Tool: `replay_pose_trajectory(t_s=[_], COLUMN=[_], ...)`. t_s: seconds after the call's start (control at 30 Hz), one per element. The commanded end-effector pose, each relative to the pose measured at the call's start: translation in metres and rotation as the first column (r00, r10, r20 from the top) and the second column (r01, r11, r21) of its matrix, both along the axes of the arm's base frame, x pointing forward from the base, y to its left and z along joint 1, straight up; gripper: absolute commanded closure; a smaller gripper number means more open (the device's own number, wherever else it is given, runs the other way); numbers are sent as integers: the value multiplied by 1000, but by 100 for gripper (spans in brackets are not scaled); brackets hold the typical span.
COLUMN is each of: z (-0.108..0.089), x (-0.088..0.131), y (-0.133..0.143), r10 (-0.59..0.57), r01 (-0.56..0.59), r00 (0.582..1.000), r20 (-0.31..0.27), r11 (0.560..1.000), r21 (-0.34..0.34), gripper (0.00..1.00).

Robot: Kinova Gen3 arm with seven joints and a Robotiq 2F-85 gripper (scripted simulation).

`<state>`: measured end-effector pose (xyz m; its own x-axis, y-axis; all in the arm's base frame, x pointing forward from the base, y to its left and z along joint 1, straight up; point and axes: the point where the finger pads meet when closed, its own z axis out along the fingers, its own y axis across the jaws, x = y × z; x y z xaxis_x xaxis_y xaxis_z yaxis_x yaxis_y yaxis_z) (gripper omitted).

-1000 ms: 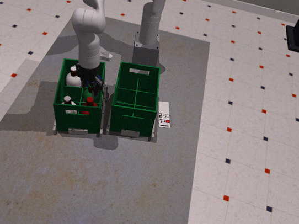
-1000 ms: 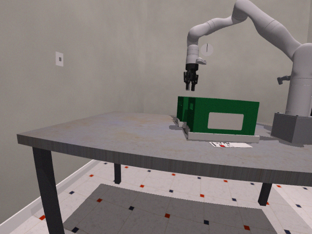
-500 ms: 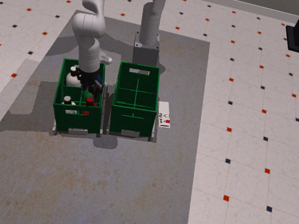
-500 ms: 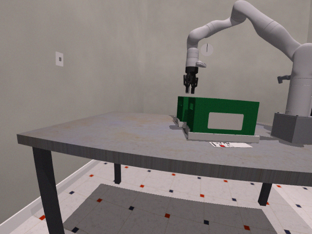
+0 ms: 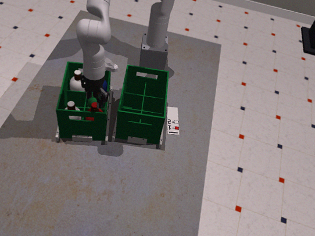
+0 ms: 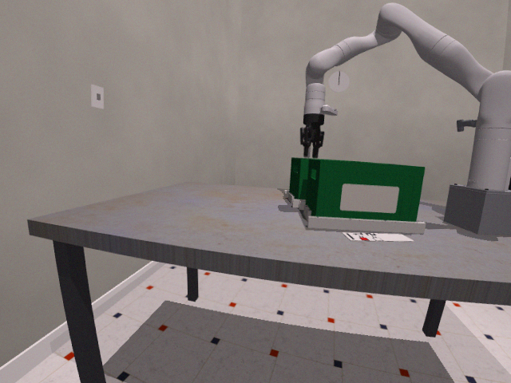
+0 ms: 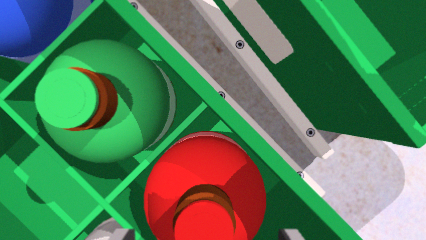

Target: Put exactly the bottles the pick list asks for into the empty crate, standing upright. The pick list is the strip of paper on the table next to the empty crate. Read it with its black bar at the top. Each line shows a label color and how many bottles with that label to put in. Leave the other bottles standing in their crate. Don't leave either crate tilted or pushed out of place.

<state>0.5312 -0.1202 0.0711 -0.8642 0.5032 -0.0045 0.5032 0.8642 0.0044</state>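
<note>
My gripper (image 5: 96,97) (image 6: 310,156) (image 7: 206,235) is partly open and empty, fingertips near rim height above the red bottle (image 5: 94,108) (image 7: 200,165). The full green crate (image 5: 81,127) also holds a green bottle (image 5: 92,100) (image 7: 135,95), a blue bottle (image 5: 104,85) (image 7: 30,25) and two white bottles, one white bottle (image 5: 76,84) at the back left, another white bottle (image 5: 71,104) (image 7: 102,231) at the front left. The empty crate (image 5: 139,129) (image 6: 330,198) stands level beside it. The pick list (image 5: 172,112) (image 6: 396,237) reads red 1, white 2.
Pale rails (image 5: 107,121) (image 6: 362,224) (image 7: 250,90) edge the crates, with a narrow gap between them. Thin dividers (image 5: 143,103) split the empty crate. The robot base (image 5: 153,56) (image 6: 474,210) stands behind the crates. The full crate's middle left compartment has no bottle.
</note>
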Motion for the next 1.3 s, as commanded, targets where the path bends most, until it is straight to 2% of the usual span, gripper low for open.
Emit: replay_pose_trajectory(t_s=[0.0,1.03,1.27], z=[-2,-38,-38], x=[1,1,1], y=[0,0,0], r10=[0,0,0], r01=[0,0,0], r00=[1000,1000,1000], r20=[2,2,2], r11=[1000,1000,1000], r21=[-1,-1,-1], gripper=[33,33,33])
